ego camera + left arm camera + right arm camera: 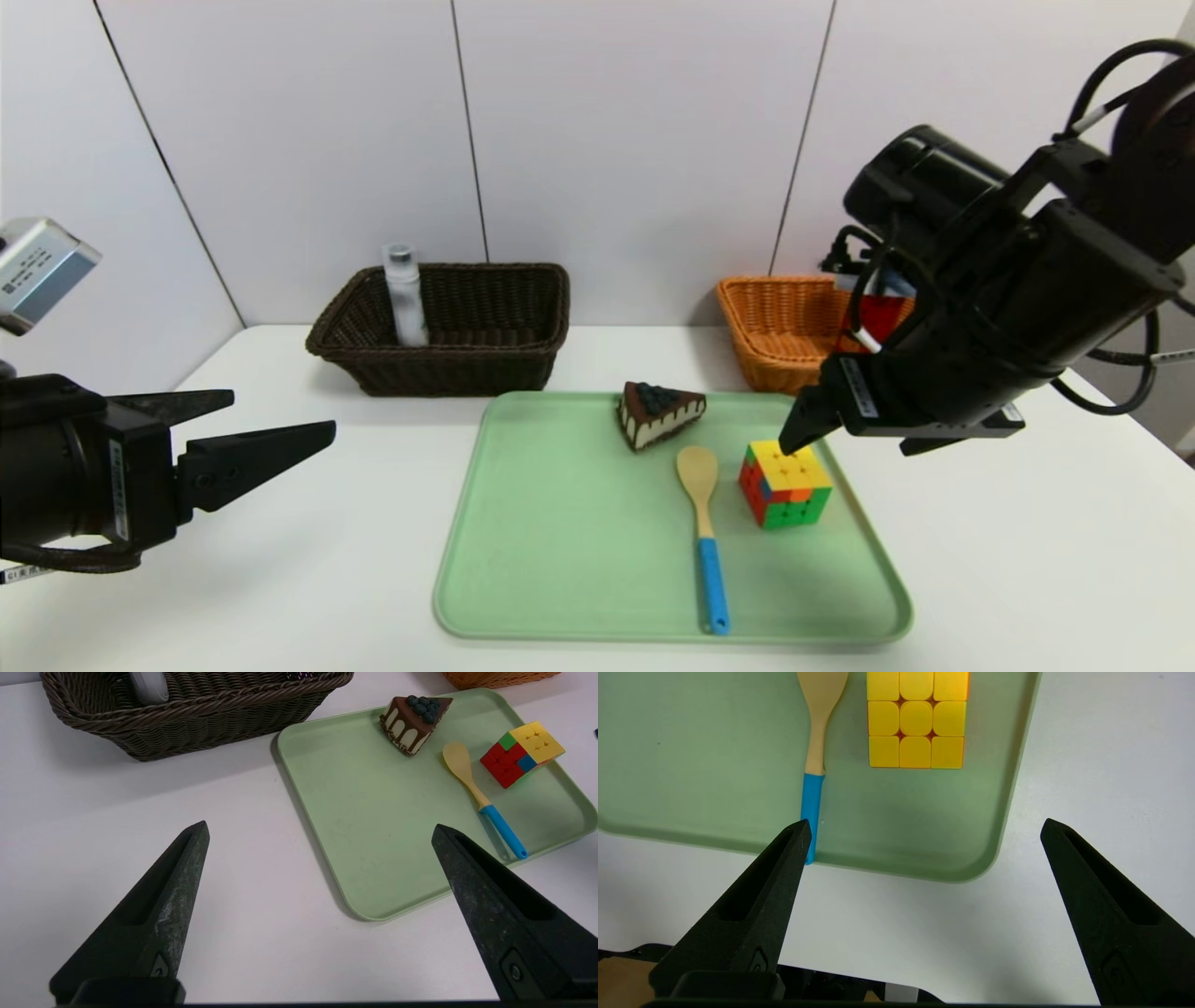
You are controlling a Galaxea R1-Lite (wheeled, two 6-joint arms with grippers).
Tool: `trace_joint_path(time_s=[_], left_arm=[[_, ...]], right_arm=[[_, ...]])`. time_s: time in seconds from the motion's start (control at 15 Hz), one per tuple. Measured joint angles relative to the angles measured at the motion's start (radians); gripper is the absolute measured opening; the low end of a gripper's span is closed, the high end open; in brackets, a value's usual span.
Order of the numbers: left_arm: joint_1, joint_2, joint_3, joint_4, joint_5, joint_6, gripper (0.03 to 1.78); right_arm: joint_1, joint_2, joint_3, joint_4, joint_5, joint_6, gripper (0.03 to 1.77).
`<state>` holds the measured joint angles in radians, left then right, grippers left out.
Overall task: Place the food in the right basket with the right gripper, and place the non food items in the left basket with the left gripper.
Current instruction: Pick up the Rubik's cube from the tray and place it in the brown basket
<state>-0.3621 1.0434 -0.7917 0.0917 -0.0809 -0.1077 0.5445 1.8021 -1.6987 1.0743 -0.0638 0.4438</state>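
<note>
On the green tray (pixel 560 560) lie the chocolate cake wedge (pixel 658 411), the blue-handled wooden spoon (pixel 702 504) and the puzzle cube (pixel 786 483). The white bottle (pixel 403 294) stands in the dark brown left basket (pixel 448 369). A red can (pixel 870 322) shows in the orange right basket (pixel 775 327), mostly hidden by my right arm. My right gripper (pixel 925 823) hangs open and empty above the tray's right side, just over the cube (pixel 916 718) and spoon (pixel 813 788). My left gripper (pixel 280 415) is open and empty, low over the table left of the tray (pixel 373 826).
Both baskets stand against the white back wall, the dark one at back left and the orange one at back right. Bare white table lies between my left gripper and the tray. The table's near edge shows in the right wrist view.
</note>
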Motion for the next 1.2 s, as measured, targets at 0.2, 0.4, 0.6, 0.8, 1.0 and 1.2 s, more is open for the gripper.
trace_joint_path(time_s=[0.2,0.4,0.6,0.8,1.0,1.2], left_arm=[[0.0,-0.004,-0.002,0.0,-0.002,0.0,1.69],[0.0,-0.005,-0.003,0.0,-0.003,0.0,1.69],[0.0,-0.005,-0.005,-0.001,-0.003,0.0,1.69],[0.0,-0.005,-0.007,-0.001,-0.004,0.0,1.69],[0.0,-0.005,-0.008,0.0,-0.004,0.001,1.69],[0.0,-0.005,-0.01,0.0,-0.004,0.001,1.69]], right_arm=[[0.004,0.074,-0.002,-0.032,-0.003,0.001,1.7],[0.002,0.138,-0.004,-0.071,-0.015,0.0,1.7],[-0.01,0.198,-0.007,-0.094,-0.032,0.0,1.7],[-0.03,0.239,-0.007,-0.109,-0.032,0.0,1.7],[-0.037,0.263,-0.007,-0.113,-0.032,0.0,1.7],[-0.039,0.274,-0.006,-0.121,-0.03,0.001,1.21]])
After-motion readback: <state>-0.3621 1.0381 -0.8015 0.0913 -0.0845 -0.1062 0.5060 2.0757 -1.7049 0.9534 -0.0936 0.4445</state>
